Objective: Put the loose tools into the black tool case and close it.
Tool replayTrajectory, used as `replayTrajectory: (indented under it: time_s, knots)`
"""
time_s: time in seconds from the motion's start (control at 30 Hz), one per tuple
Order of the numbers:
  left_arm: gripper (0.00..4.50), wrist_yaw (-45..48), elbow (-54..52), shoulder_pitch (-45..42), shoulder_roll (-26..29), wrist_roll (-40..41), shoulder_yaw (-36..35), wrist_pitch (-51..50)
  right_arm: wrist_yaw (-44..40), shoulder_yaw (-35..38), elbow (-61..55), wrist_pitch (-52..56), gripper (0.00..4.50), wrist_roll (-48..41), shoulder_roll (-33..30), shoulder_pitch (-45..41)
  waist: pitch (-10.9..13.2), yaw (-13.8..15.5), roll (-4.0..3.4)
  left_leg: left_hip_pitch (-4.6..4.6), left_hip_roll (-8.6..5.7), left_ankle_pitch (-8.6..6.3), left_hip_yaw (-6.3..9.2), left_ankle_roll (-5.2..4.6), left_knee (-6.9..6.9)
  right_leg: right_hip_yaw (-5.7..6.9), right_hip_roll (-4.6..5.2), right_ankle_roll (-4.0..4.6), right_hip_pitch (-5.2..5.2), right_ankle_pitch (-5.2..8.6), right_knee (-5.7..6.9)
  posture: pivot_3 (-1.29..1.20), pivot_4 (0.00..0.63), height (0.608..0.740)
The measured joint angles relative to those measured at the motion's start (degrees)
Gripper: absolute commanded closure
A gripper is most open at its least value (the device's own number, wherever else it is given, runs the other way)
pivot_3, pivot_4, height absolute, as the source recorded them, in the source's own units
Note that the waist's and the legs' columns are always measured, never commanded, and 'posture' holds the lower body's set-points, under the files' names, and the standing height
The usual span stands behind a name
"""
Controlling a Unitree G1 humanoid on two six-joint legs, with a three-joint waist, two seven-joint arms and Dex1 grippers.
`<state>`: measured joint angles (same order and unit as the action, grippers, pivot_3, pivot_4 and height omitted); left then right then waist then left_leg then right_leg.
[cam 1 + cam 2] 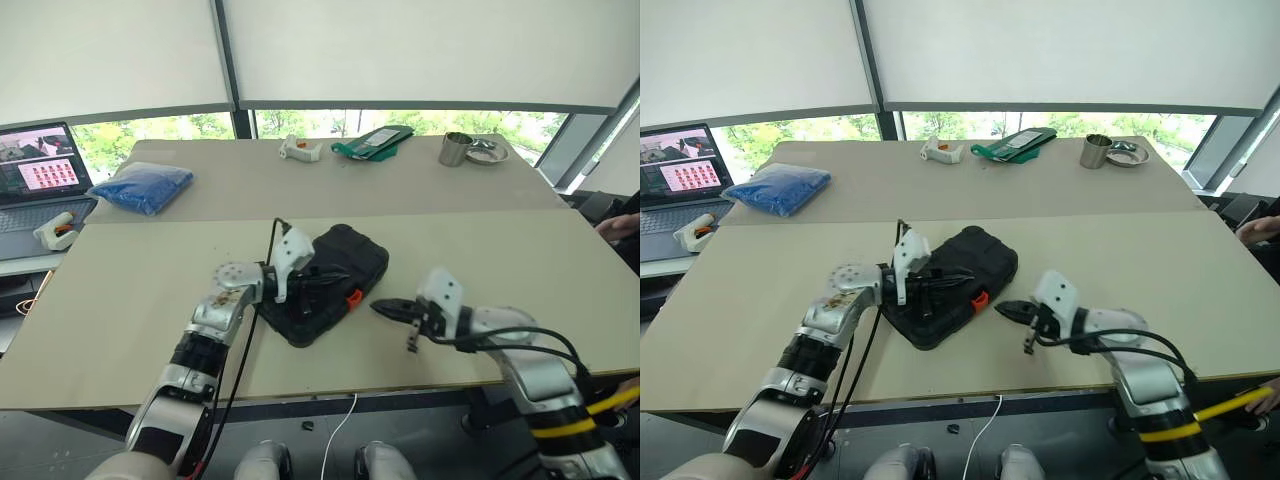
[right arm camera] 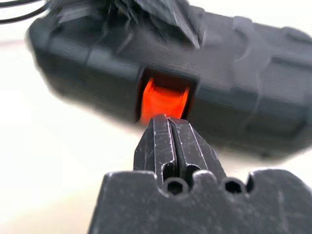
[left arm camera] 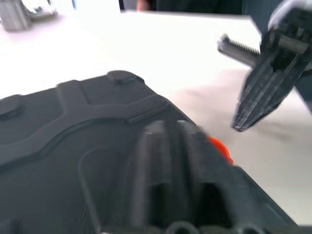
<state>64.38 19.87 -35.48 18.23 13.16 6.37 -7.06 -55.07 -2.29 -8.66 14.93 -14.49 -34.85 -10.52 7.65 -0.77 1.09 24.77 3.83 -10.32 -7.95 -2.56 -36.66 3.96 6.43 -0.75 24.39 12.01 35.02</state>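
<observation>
The black tool case point(image 1: 352, 252) lies shut in the middle of the near table, its small orange latch point(image 1: 353, 297) facing my right arm. My left gripper point(image 1: 328, 281) reaches level over the lid from the left, its fingers point(image 3: 157, 146) slightly parted, holding nothing. My right gripper point(image 1: 376, 308) is shut and empty, its tip pointing at the latch point(image 2: 163, 100) from a short gap away. In the left wrist view the right gripper point(image 3: 242, 119) hangs beside the case's latch corner point(image 3: 220, 147). The loose tools are out of view.
On the far table lie a blue bag point(image 1: 145, 187), a white object point(image 1: 300, 150), a green item point(image 1: 372, 142) and a metal cup point(image 1: 455, 148). A laptop point(image 1: 40, 170) stands at the far left. A person's hand point(image 1: 620, 226) rests at the right edge.
</observation>
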Motion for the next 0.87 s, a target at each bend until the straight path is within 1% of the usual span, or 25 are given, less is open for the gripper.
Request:
replayTrajectory:
  time_s: [0.03, 0.07, 0.1, 0.13, 0.2, 0.23, 0.3, 0.33, 0.4, 0.5, 0.57, 0.63, 0.73, 0.87]
  knots:
    - [2.11, 1.25, -0.76, 1.02, 1.30, 1.08, -1.00, 0.81, -0.38, 1.33, 0.04, -0.58, 4.50, -0.37, -0.71, 1.34, 0.10, -0.09, -0.01, 0.02, 0.00, 0.00, -0.02, -0.01, 0.00, -0.01, -0.01, 0.00, 0.02, 0.00, 0.00, 0.00, 0.150, 0.740]
    - [1.74, 2.34, -1.80, 1.94, 2.42, 2.49, -2.00, 1.00, -0.99, 2.76, 0.04, -1.38, 4.50, -0.88, -1.20, 2.27, 0.20, -0.12, -0.01, 0.05, 0.00, 0.00, -0.04, -0.01, 0.00, -0.01, -0.02, -0.01, 0.06, 0.00, 0.00, 0.00, 0.150, 0.740]
    - [1.42, 3.30, -3.20, 3.38, 3.85, 3.89, -3.24, 1.00, -1.89, 4.41, 0.01, -2.80, 3.91, -2.25, -1.84, 3.17, 0.29, -0.13, -0.01, 0.14, 0.00, 0.00, -0.04, -0.01, 0.00, -0.01, -0.03, -0.01, 0.15, -0.01, 0.01, 0.00, 0.150, 0.740]
    - [0.95, 4.09, -4.23, 4.90, 5.75, 5.02, -4.71, 1.04, -2.57, 6.24, -0.14, -4.17, 3.68, -2.89, -2.61, 4.22, 0.37, -0.11, 0.02, 0.20, 0.01, 0.00, -0.03, -0.01, 0.00, -0.01, -0.05, -0.02, 0.20, -0.01, 0.01, 0.00, 0.150, 0.740]
    - [0.12, 5.59, -6.22, 8.00, 10.88, 6.05, -7.77, 1.97, -4.60, 9.51, -0.17, -6.73, 2.98, -4.57, -4.66, 6.64, 0.48, 0.05, 0.11, 0.28, 0.01, 0.00, -0.01, -0.01, -0.01, 0.01, -0.07, -0.02, 0.26, 0.00, 0.00, 0.00, 0.150, 0.740]
    - [0.00, 5.66, -6.62, 9.13, 12.56, 6.06, -9.00, 2.53, -5.03, 10.43, -0.06, -7.91, 2.64, -4.74, -5.04, 7.21, 0.50, 0.12, 0.12, 0.32, -0.01, 0.00, 0.00, 0.00, -0.01, 0.02, -0.05, -0.03, 0.31, 0.01, -0.01, 0.00, 0.150, 0.740]
    - [0.00, 5.38, -7.43, 12.50, 17.17, 5.48, -10.79, 3.98, -6.40, 12.23, 0.38, -11.33, 1.95, -4.97, -5.44, 8.09, 0.52, 0.18, 0.13, 0.45, -0.04, -0.01, -0.04, 0.00, -0.02, 0.00, 0.01, -0.03, 0.46, 0.01, -0.02, 0.00, 0.150, 0.740]
    - [0.00, 5.15, -6.99, 14.19, 19.30, 4.60, -11.62, 4.65, -7.06, 13.02, 0.61, -12.31, 1.71, -5.15, -6.10, 8.98, 0.54, 0.22, 0.11, 0.46, -0.04, -0.01, -0.04, 0.00, -0.02, 0.00, 0.04, -0.03, 0.50, 0.01, -0.03, 0.00, 0.150, 0.740]
    - [0.00, 4.36, -5.90, 18.22, 23.01, 3.16, -13.65, 7.57, -9.22, 14.17, 2.16, -14.98, 0.97, -5.82, -7.07, 9.99, 0.62, 0.32, 0.17, 0.50, -0.04, -0.02, -0.05, 0.01, -0.02, 0.00, 0.07, -0.03, 0.73, 0.01, -0.07, 0.00, 0.150, 0.740]
    - [0.00, 3.31, -5.20, 23.94, 26.65, 1.47, -16.19, 10.34, -11.07, 15.45, 4.81, -18.65, 0.04, -6.07, -8.02, 10.95, 0.76, 0.46, 0.18, 0.51, -0.02, -0.07, -0.05, 0.08, -0.01, 0.01, 0.12, -0.02, 0.79, 0.01, -0.09, 0.00, 0.150, 0.740]
    - [0.00, 3.66, -5.10, 28.05, 28.98, 0.10, -16.74, 13.19, -12.12, 15.77, 7.06, -21.05, 0.04, -5.88, -8.87, 11.28, 0.84, 0.72, 0.13, 0.51, -0.02, -0.10, -0.05, 0.12, -0.01, 0.02, 0.20, 0.00, 0.82, 0.02, -0.12, 0.00, 0.150, 0.740]
    - [0.00, 3.65, -5.11, 30.76, 29.22, 0.15, -17.41, 14.80, -12.92, 15.85, 9.49, -25.29, 0.04, -4.61, -9.44, 11.20, 0.89, 1.22, 0.06, 0.51, -0.02, -0.11, -0.06, 0.12, -0.01, 0.02, 0.27, 0.00, 0.86, 0.02, -0.13, 0.00, 0.150, 0.740]
    - [0.00, 2.21, -5.11, 31.91, 28.41, 0.79, -18.80, 15.06, -13.33, 15.98, 12.82, -32.08, 0.04, -2.26, -10.14, 11.02, 0.94, 1.67, 0.04, 0.52, -0.01, -0.11, -0.06, 0.12, -0.01, 0.06, 0.30, 0.01, 0.87, 0.02, -0.12, 0.00, 0.150, 0.740]
    - [0.00, -0.66, -5.77, 32.62, 26.44, 2.04, -19.45, 14.96, -12.33, 15.99, 14.88, -35.58, 0.04, -1.73, -10.12, 10.82, 0.97, 1.55, -0.01, 0.52, -0.01, -0.11, -0.08, 0.12, 0.00, 0.06, 0.30, 0.01, 0.86, 0.02, -0.11, 0.00, 0.150, 0.740]
